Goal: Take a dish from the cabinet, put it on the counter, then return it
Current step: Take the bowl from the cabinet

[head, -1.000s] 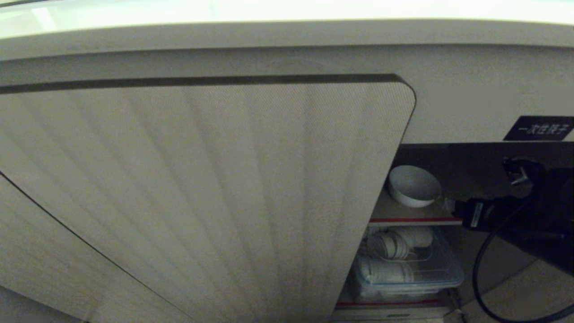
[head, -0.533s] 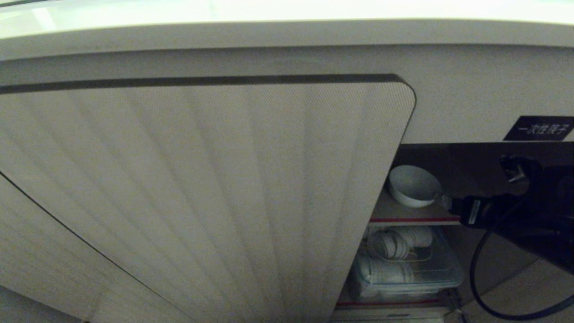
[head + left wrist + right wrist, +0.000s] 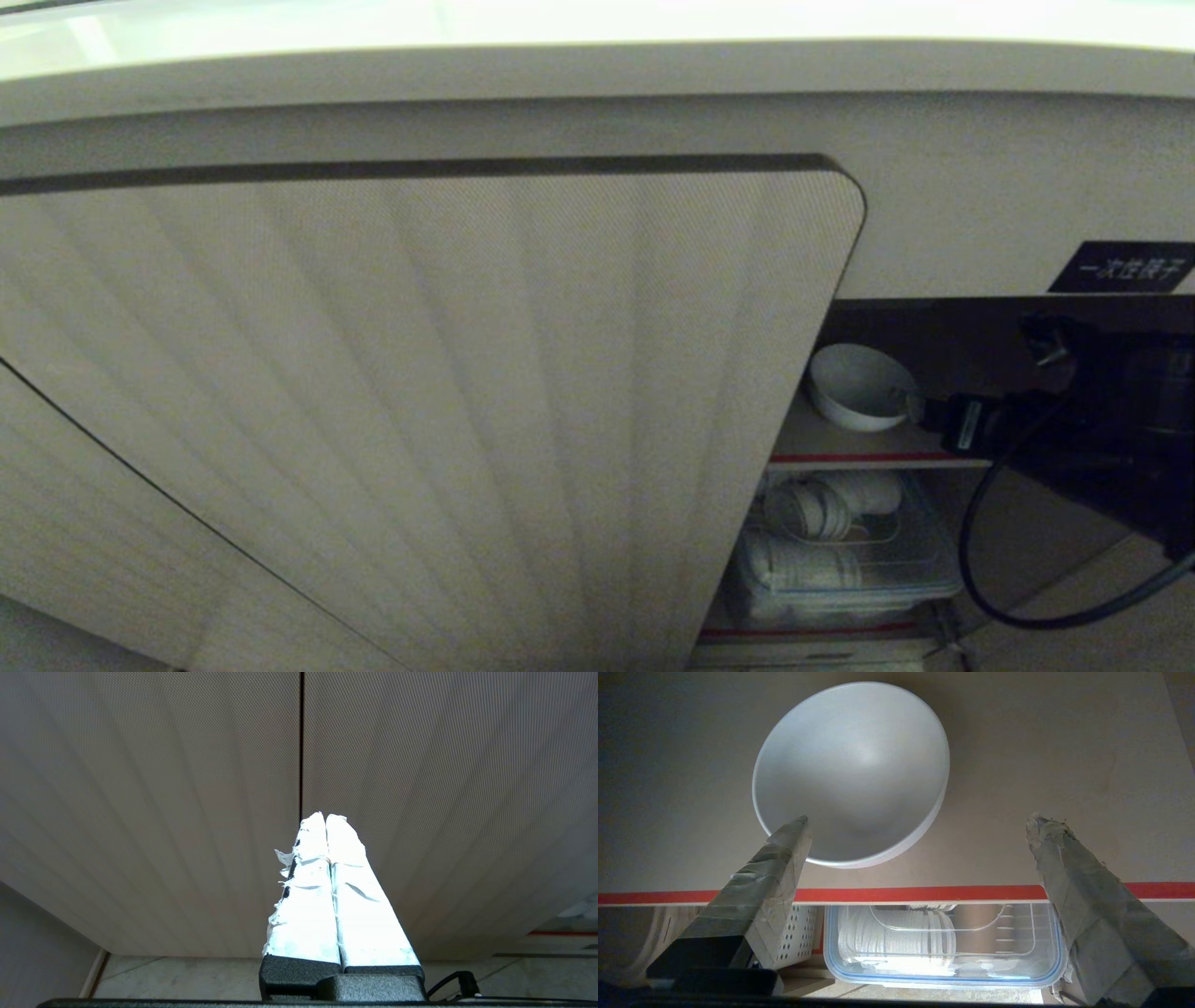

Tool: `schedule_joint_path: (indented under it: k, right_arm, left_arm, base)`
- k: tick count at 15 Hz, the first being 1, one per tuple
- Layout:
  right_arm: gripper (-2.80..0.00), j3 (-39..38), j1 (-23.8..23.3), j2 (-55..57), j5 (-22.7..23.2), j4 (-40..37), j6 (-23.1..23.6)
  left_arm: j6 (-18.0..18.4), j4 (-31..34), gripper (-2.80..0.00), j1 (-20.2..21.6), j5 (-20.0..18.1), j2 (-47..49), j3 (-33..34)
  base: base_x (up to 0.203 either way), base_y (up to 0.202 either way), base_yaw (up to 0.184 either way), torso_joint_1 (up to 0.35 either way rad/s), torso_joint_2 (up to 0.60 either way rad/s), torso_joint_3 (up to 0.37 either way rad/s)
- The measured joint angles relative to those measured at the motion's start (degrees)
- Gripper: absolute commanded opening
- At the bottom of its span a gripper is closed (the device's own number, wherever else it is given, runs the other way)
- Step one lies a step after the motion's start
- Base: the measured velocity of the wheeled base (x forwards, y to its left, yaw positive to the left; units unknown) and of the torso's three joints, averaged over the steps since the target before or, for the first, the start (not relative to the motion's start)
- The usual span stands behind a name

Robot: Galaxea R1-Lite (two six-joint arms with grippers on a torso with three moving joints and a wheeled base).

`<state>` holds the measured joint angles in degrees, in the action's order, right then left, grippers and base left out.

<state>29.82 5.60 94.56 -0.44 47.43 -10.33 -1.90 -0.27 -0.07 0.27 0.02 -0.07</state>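
The dish, a small white bowl, rests on the upper shelf of the open cabinet, just past the edge of the ribbed door. My right gripper reaches into the opening from the right, its tips close beside the dish. In the right wrist view the right gripper is open wide with nothing between its taped fingers. The dish lies ahead toward one finger, whose tip overlaps the rim. My left gripper is shut and empty, facing the closed doors. The counter shows as a pale strip on top.
Below the red-edged shelf sits a clear box with a blue rim holding white items, with a white perforated basket beside it. A black label hangs above the opening. A black cable loops under my right arm.
My right arm has pushed further into the cabinet, bringing the open gripper closer to the dish. The dish and my left arm have not moved.
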Motion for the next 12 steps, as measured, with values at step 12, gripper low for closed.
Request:
schedule_joint_path:
  k: [12]
  right_arm:
    - [0.0,6.44,-1.94,3.33,0.35,-5.88,-2.54]
  left_arm:
    - [0.0,-0.02,-2.8,-0.02,-0.02,0.0,0.0]
  base:
    - [0.0,0.0,0.0,0.0,0.0,0.0]
